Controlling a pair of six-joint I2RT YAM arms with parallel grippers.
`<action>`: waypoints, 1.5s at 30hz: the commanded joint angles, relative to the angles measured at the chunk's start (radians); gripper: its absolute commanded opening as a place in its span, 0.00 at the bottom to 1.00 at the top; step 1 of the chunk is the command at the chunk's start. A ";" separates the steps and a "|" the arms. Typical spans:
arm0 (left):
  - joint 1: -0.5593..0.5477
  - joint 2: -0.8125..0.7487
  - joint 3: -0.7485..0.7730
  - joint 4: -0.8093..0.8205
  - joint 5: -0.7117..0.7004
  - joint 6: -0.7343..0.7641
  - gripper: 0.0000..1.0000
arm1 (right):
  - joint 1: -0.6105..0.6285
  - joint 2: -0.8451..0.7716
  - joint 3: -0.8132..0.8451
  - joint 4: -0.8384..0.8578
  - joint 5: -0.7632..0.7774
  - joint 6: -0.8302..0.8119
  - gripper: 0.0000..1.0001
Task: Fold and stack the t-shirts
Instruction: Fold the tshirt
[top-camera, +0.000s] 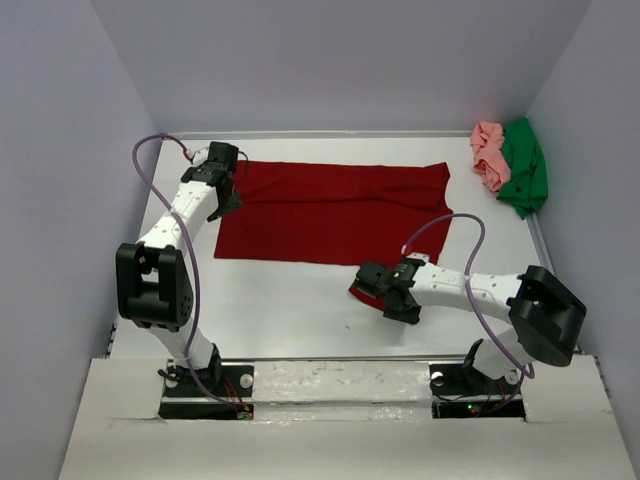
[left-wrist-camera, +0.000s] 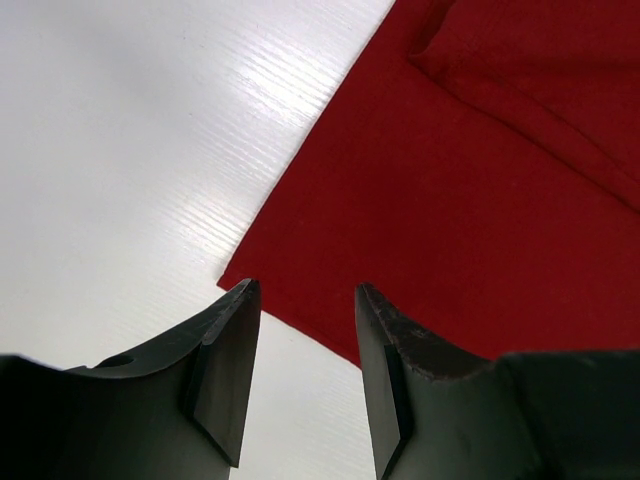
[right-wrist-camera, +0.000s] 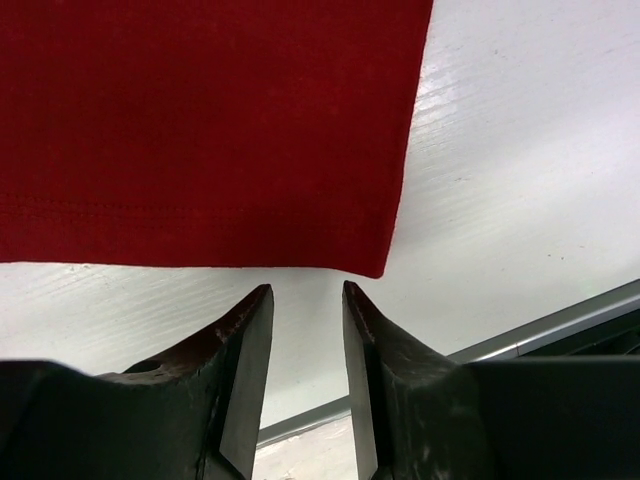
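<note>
The dark red t-shirt (top-camera: 330, 210) lies spread flat across the far half of the white table. My left gripper (top-camera: 226, 198) is open and empty over its far left edge. In the left wrist view a corner of the red cloth (left-wrist-camera: 450, 180) lies just past the left gripper (left-wrist-camera: 305, 290). My right gripper (top-camera: 368, 284) is open and empty at the shirt's near right corner. In the right wrist view the hem corner (right-wrist-camera: 200, 130) sits just beyond the right gripper (right-wrist-camera: 307, 288). The pale pink t-shirt (top-camera: 489, 158) and the bright green t-shirt (top-camera: 525, 170) lie crumpled together at the back right corner.
Grey walls close in the table (top-camera: 300, 310) on the left, back and right. A metal rail (right-wrist-camera: 560, 325) runs along the table's near edge, close behind the right gripper. Both arm bases stand at the near edge.
</note>
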 joint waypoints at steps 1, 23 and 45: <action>-0.001 -0.050 -0.016 0.001 -0.003 0.011 0.53 | 0.010 0.013 0.028 -0.058 0.057 0.066 0.41; -0.019 -0.184 -0.118 0.063 0.129 0.018 0.52 | 0.010 0.120 0.065 -0.130 0.074 0.158 0.37; -0.049 -0.228 -0.189 0.100 0.141 0.026 0.52 | 0.010 0.177 -0.004 -0.001 0.085 0.165 0.00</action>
